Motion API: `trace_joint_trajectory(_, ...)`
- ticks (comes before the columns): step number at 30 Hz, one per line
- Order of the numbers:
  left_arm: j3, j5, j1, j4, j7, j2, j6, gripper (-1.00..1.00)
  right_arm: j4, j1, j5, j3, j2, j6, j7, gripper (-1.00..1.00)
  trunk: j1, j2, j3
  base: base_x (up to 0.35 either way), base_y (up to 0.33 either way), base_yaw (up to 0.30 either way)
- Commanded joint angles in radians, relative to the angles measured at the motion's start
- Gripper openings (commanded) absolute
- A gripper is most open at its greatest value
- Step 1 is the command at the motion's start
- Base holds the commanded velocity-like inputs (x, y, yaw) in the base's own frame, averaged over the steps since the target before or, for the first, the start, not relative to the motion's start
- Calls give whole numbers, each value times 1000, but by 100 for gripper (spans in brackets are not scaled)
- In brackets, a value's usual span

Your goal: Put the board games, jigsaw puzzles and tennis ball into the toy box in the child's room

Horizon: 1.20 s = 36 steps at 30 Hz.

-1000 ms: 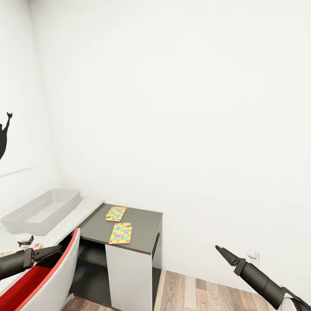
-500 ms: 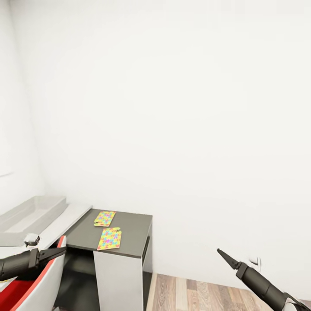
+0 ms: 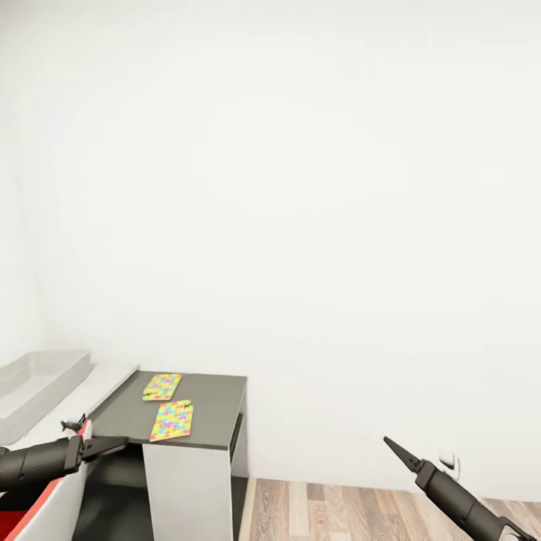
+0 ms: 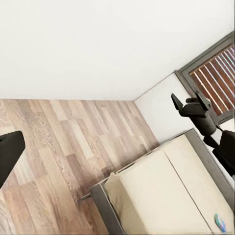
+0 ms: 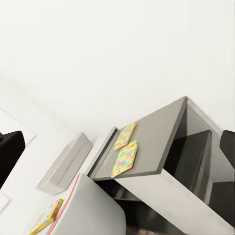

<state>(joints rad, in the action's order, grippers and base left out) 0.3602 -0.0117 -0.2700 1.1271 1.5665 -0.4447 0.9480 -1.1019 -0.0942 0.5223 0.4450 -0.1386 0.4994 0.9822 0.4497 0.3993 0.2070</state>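
The pale grey toy box (image 3: 30, 383) (image 5: 63, 164) stands on the table's light top (image 3: 101, 383) at the far left. On the lower dark grey wing (image 3: 210, 406) (image 5: 152, 137) lie two jigsaw puzzles, one farther back (image 3: 162, 386) (image 5: 125, 135) and one near the front edge (image 3: 171, 420) (image 5: 123, 159). A yellow multicoloured board game (image 5: 46, 218) lies flat on the light top beside the chair. The bed (image 4: 166, 191) shows as a cream mattress. My left gripper (image 3: 113, 445) hovers open and empty over the chair, short of the wing. My right gripper (image 3: 394, 448) hangs open and empty over the floor. The tennis ball is out of view.
A red-and-white chair (image 3: 45, 503) (image 5: 93, 205) stands against the desk under my left arm. Right of the desk is wood floor (image 3: 361, 515) below a bare white wall with a socket (image 3: 448, 460). A slatted window (image 4: 215, 78) sits beyond the bed.
The camera has turned right, so desk, toy box and puzzles have slid left in the picture and the wall silhouette has left it. Both arms keep about the same place in the picture.
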Motion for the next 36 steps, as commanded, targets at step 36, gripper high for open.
trace_joint_trajectory(36, -5, 0, 0, 2, 4, 0, 6, 100, -10, -8, 6, 1, 8, 126, -45, 100, 0, 1, 6, -4, 0, -24)
